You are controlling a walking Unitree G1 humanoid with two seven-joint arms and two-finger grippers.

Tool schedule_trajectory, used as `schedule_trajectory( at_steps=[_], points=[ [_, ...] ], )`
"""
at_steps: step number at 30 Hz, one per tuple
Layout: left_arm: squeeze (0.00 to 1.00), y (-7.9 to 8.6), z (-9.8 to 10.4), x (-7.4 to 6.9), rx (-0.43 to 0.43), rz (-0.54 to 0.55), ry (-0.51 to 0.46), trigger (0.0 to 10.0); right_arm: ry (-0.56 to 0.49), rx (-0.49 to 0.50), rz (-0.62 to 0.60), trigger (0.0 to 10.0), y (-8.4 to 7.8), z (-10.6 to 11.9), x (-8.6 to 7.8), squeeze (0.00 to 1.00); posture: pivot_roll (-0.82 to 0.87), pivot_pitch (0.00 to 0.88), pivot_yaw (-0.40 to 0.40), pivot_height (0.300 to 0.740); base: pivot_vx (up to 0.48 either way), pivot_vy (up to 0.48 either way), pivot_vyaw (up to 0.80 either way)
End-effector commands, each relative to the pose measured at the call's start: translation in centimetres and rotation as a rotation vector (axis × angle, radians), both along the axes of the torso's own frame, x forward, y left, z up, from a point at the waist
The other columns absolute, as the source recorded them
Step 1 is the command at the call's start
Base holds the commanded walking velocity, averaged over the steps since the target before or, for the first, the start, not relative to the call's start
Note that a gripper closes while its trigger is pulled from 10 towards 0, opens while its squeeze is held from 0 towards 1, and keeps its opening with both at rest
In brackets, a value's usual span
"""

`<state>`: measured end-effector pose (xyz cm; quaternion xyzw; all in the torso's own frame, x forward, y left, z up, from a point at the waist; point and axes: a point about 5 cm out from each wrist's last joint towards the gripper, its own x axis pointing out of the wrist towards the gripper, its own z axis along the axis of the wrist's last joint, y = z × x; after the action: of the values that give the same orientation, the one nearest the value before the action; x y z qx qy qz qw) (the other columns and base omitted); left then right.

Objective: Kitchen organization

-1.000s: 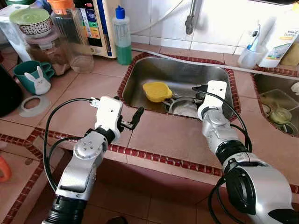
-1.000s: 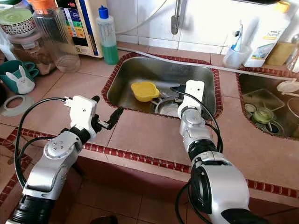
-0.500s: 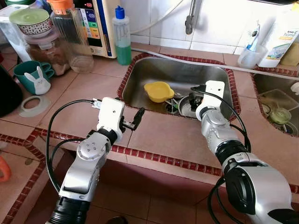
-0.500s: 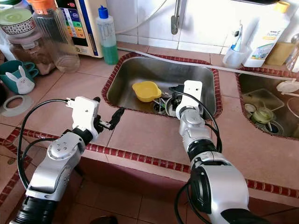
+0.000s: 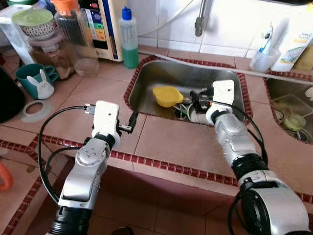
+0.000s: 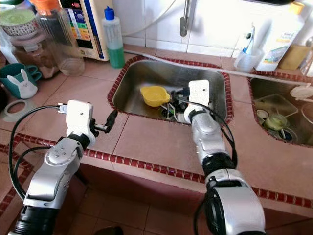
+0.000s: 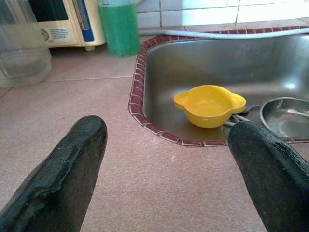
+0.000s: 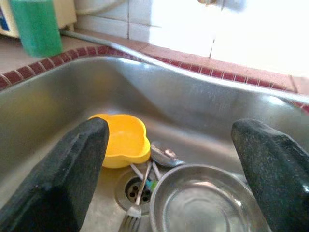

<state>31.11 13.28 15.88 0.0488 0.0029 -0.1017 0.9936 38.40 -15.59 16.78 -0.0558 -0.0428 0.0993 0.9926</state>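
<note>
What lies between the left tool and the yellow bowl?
In the left wrist view: bare counter tile, then the sink's red rim, between the left tool and the yellow bowl.

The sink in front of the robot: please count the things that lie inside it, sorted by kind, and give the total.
Inside the sink, as far as the right wrist view shows:
Yellow bowl: 1
Steel bowl: 1
Spoon: 1
Fork: 1
Other utensils, only handles showing: at least 1
Total: at least 5
More cutlery may lie under these; I cannot tell.

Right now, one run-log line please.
right end effector: open, over sink | left end effector: open, over counter | yellow bowl: untouched
</note>
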Motion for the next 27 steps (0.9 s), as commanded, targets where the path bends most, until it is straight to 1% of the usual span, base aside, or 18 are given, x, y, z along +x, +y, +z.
schedule_trajectory(
  at_steps=[1,3,4,5,6,7,9,11,13,15,17,19,21,22,23,24,25,27],
  points=[
    [0.00,0.3,0.0,0.0,0.011,0.060,0.025,10.0,-0.040,-0.048,0.053,10.0,0.1,0.7,-0.8,1.00,0.05,0.104,0.022,0.740,0.000,0.000,0.00],
    [0.00,0.5,-0.3,-0.3,-0.015,0.110,0.057,10.0,-0.057,-0.042,0.059,10.0,-0.2,0.7,-2.1,1.00,0.03,0.095,0.021,0.740,0.000,0.000,0.00],
    [0.00,0.5,-0.5,-0.4,-0.018,0.112,0.066,10.0,-0.056,-0.032,0.057,10.0,-0.2,0.7,-2.5,1.00,0.03,0.092,0.021,0.740,0.000,0.000,0.00],
    [0.00,0.5,-0.5,-0.4,-0.018,0.112,0.066,10.0,-0.056,-0.032,0.057,10.0,-0.2,0.7,-2.5,1.00,0.03,0.092,0.021,0.740,0.000,0.000,0.00],
    [0.00,0.4,-0.6,-0.8,-0.041,0.079,0.053,10.0,-0.072,-0.042,0.067,10.0,-0.1,0.6,-3.3,1.00,0.02,0.088,0.024,0.740,0.000,0.000,0.00],
    [0.00,0.4,-0.6,-0.8,-0.041,0.079,0.053,10.0,-0.072,-0.042,0.067,10.0,-0.1,0.6,-3.3,1.00,0.02,0.088,0.024,0.740,0.000,0.000,0.00],
    [0.00,0.4,-1.1,-1.7,-0.073,0.044,0.037,10.0,-0.102,-0.058,0.067,10.0,0.2,0.7,-5.0,1.00,0.01,0.079,0.033,0.740,0.000,0.000,0.00],
    [0.00,0.4,-1.3,-1.9,-0.063,0.041,0.041,10.0,-0.117,-0.065,0.058,10.0,0.2,0.8,-5.3,1.00,0.00,0.074,0.039,0.740,0.000,0.000,0.00],
    [0.00,0.5,-1.7,-2.3,-0.055,0.028,0.046,10.0,-0.122,-0.052,0.033,10.0,0.1,0.9,-6.1,1.00,-0.01,0.072,0.043,0.740,0.000,0.000,0.00],
    [0.00,0.5,-2.4,-2.7,-0.083,0.025,0.089,10.0,-0.129,-0.066,0.033,10.0,0.1,1.0,-6.9,1.00,-0.01,0.071,0.046,0.740,0.000,0.000,0.00],
    [0.00,0.7,-2.6,-2.9,-0.049,0.028,0.085,10.0,-0.131,-0.075,0.033,10.0,0.0,1.1,-7.3,1.00,-0.02,0.068,0.048,0.740,0.000,0.000,0.00],
    [0.00,0.7,-2.8,-3.4,-0.030,0.010,0.084,10.0,-0.122,-0.079,0.025,10.0,-0.7,1.5,-7.8,1.00,-0.02,0.064,0.050,0.740,0.000,0.000,0.00],
    [0.00,0.8,-2.9,-3.5,-0.006,0.006,0.077,10.0,-0.117,-0.083,0.021,10.0,-0.9,1.7,-8.0,1.00,-0.03,0.063,0.050,0.740,0.000,0.000,0.00],
    [0.00,1.0,-3.2,-3.7,-0.027,0.010,0.098,10.0,-0.114,-0.093,0.024,10.0,-1.1,1.8,-8.3,1.00,-0.03,0.061,0.051,0.740,0.000,0.000,0.00],
    [0.00,1.1,-3.3,-3.8,-0.032,0.012,0.100,10.0,-0.115,-0.105,0.029,10.0,-1.5,1.9,-8.5,1.00,-0.03,0.059,0.052,0.740,0.000,0.000,0.00],
    [0.00,1.3,-3.4,-4.0,-0.024,0.011,0.098,10.0,-0.112,-0.120,0.036,10.0,-2.0,2.1,-8.9,0.95,-0.03,0.059,0.052,0.740,0.000,0.000,0.00],
    [0.00,1.3,-3.4,-4.0,-0.024,0.011,0.098,10.0,-0.112,-0.120,0.036,10.0,-2.0,2.1,-8.9,0.95,-0.03,0.059,0.052,0.740,0.000,0.000,0.00],
    [0.00,1.6,-3.4,-4.1,-0.017,0.019,0.095,10.0,-0.108,-0.130,0.031,10.0,-2.6,2.3,-9.2,0.87,-0.03,0.058,0.053,0.740,0.000,0.000,0.00]
  ],
)
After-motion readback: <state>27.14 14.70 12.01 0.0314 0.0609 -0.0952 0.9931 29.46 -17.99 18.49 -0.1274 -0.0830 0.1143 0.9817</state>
